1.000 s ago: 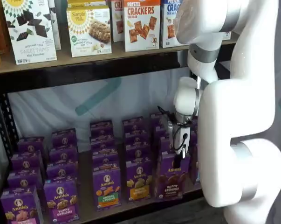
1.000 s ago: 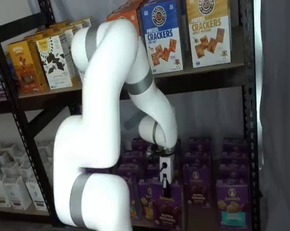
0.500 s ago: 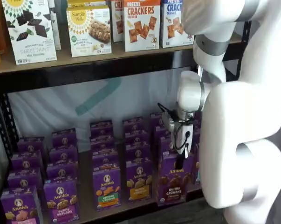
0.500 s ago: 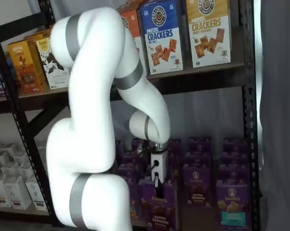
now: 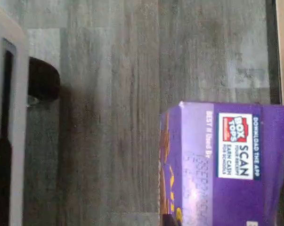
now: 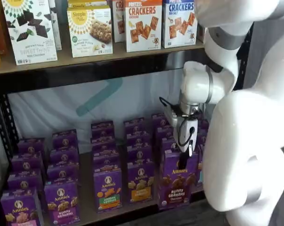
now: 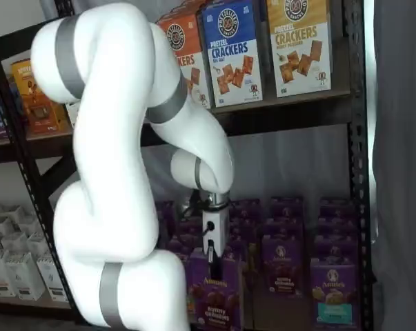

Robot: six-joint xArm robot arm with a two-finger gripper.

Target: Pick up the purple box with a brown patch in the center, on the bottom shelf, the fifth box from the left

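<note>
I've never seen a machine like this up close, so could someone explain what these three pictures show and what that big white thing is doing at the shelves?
The big white thing is a robot arm with joints like an elbow. At its tip is a pincer with two black fingers. Two pictures come from fixed cameras facing the shelves; the third looks down from a camera on the arm's wrist. The bottom shelf holds rows of purple Annie's cartons; the upper level holds cracker boxes. The pincer is shut on the top of the purple box of Bunny Grahams. The wrist view shows that box's top flap above grey flooring, so it seems lifted clear of the shelf.
</note>
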